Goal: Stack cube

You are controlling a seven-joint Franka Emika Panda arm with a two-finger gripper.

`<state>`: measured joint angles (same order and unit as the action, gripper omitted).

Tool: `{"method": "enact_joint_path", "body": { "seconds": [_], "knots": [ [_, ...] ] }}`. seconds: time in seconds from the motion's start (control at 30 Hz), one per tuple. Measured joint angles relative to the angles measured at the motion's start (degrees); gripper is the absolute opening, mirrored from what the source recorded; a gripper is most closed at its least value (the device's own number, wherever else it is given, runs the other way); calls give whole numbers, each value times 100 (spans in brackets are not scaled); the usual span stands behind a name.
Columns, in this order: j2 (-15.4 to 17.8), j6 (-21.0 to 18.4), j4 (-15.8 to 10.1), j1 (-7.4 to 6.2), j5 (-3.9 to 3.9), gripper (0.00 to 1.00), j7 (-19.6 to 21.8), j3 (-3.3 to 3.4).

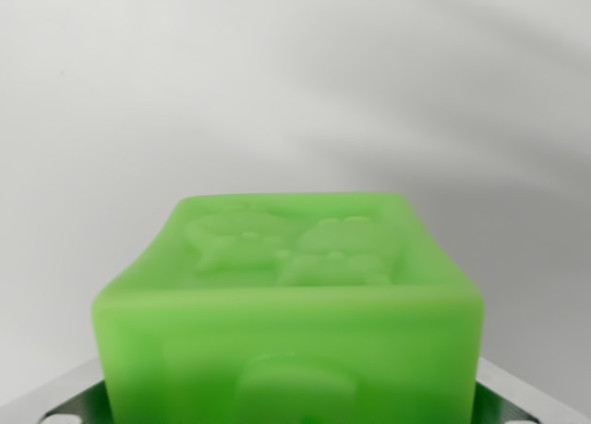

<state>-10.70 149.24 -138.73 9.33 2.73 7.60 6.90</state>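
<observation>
Gripper fingers (69,396) show only as grey metal slivers at the bottom corners of the wrist view, one on each side of a green cube (291,304). They sit close against its sides, apparently clamping it, though the contact itself is hidden. The cube fills the lower middle of the view, slightly blurred, its top face carrying raised relief figures and its near face a raised shape cut off by the frame edge. No long axis stands out; it sits square to the camera. Beyond it lies plain white surface (295,82), crossed by soft shadows.
</observation>
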Motion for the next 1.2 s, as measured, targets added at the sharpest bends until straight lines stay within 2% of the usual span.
{"method": "enact_joint_path", "body": {
  "seconds": [1.2],
  "knots": [
    [29,-2,-9,-776,-14,0,1458,-27]
  ]
}}
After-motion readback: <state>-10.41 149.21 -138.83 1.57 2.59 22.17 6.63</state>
